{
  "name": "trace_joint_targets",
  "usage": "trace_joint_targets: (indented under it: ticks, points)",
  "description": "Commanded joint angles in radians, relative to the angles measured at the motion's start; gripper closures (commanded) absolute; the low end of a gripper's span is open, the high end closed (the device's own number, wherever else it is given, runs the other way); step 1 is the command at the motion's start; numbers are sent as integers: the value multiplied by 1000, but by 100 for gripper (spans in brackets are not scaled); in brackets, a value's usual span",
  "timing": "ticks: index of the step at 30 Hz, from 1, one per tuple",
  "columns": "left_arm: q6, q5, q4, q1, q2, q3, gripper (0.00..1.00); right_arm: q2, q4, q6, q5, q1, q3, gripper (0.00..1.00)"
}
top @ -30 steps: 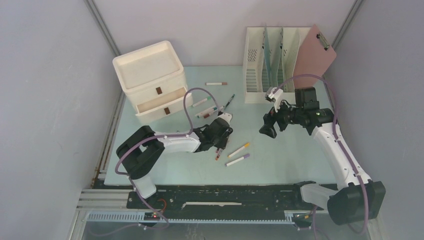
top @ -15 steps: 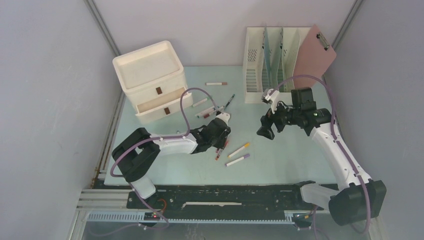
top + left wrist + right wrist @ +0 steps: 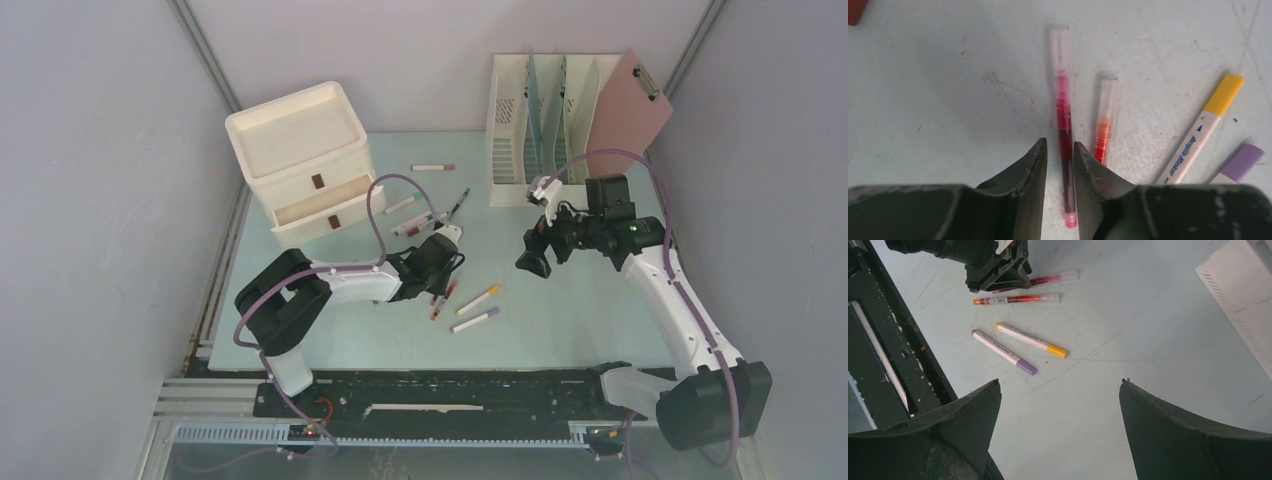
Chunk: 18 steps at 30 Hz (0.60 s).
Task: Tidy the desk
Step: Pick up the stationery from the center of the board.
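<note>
- Left gripper (image 3: 1059,151): lower centre of frame, jaws narrowly apart astride the red pen (image 3: 1063,107); whether it is clamped cannot be told.
- Right gripper (image 3: 1059,384): spread wide above the desk (image 3: 1153,370).

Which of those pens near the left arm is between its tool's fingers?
The clear plastic pen with pink-red ink: it alone lies between the fingers of the left tool. The clear orange-ink pen, yellow-capped marker and purple-capped marker lie outside them.
</note>
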<state>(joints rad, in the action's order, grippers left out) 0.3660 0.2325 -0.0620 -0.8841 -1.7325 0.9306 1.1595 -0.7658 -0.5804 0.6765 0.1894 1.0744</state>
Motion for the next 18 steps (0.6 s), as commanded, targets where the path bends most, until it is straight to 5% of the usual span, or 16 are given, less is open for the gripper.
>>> trace_joint_targets:
  ticks: [1, 18]
  points:
    - [8, 0, 5, 1, -22, 16, 70, -27, 11, -9, 25, -25, 0, 5]
    - [-4, 17, -14, -5, -57, 23, 100, -47, 12, -18, 9, 10, 1, 5]
